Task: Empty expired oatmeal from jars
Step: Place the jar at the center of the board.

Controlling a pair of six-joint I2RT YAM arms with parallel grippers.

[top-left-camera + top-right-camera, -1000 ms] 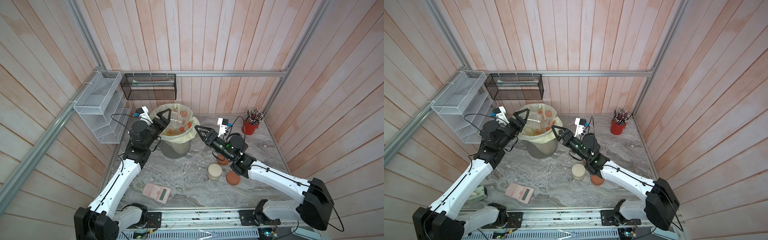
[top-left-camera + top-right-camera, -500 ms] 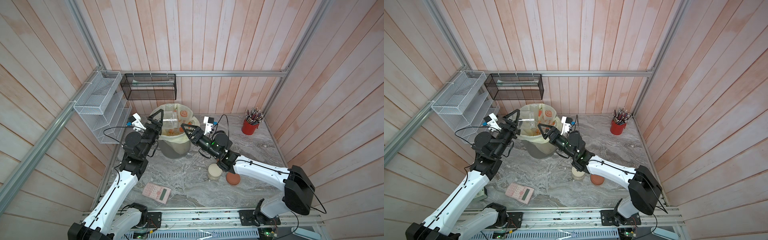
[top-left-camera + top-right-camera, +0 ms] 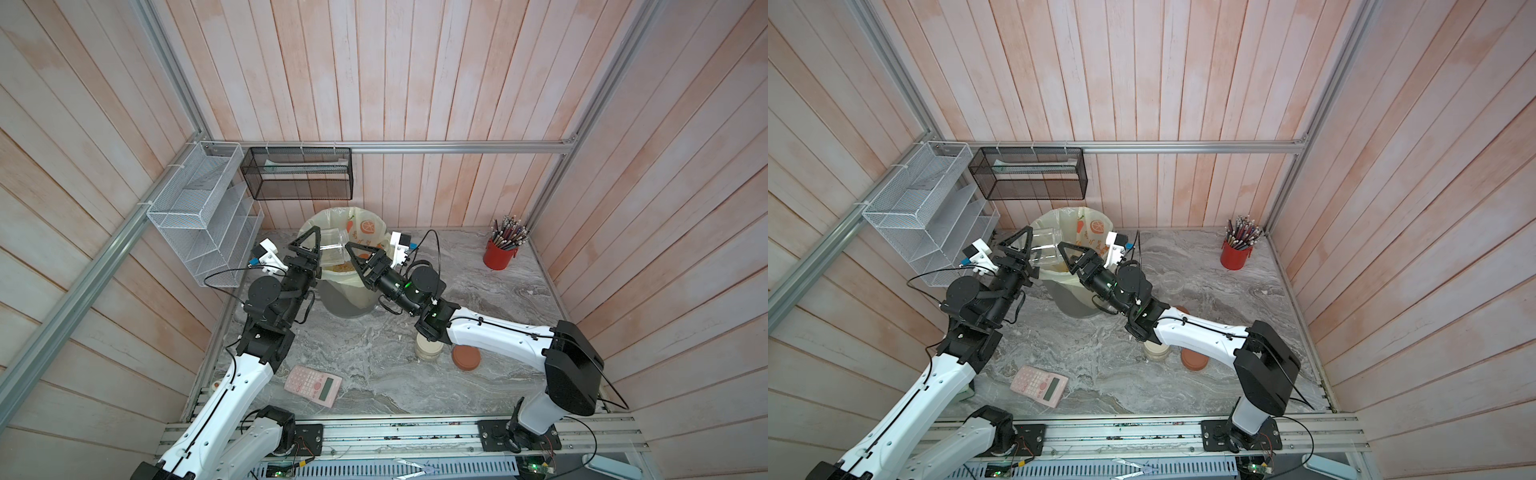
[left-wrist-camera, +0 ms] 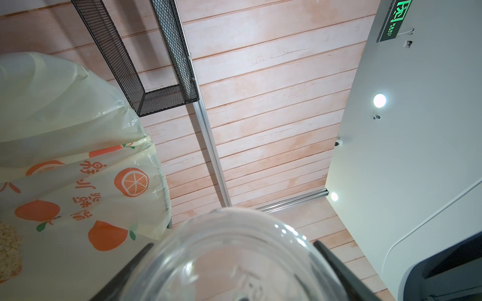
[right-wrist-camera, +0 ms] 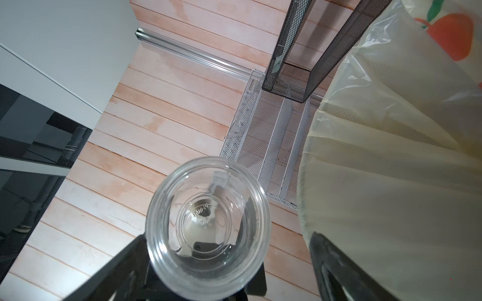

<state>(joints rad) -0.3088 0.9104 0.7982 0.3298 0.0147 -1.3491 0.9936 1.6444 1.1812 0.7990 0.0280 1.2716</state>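
Pink plank walls (image 3: 415, 83) enclose a marble counter (image 3: 374, 345) with a lined bin (image 3: 345, 299) at the back. Over the bin the left jaws grip an empty jar (image 3: 330, 247) on its side, the right jaws gaping at its mouth; the left wrist view shows oatmeal (image 4: 9, 250) in the liner (image 4: 78, 182). Three jars: an open jar (image 3: 1171, 281) right of the bin in a top view, a cream-lidded jar (image 3: 428, 348) in front, near two orange lids (image 3: 1194, 359).

Empty clear jar (image 3: 332, 248), lidless, tipped sideways above bin (image 3: 347, 305), oatmeal (image 4: 9, 252) inside
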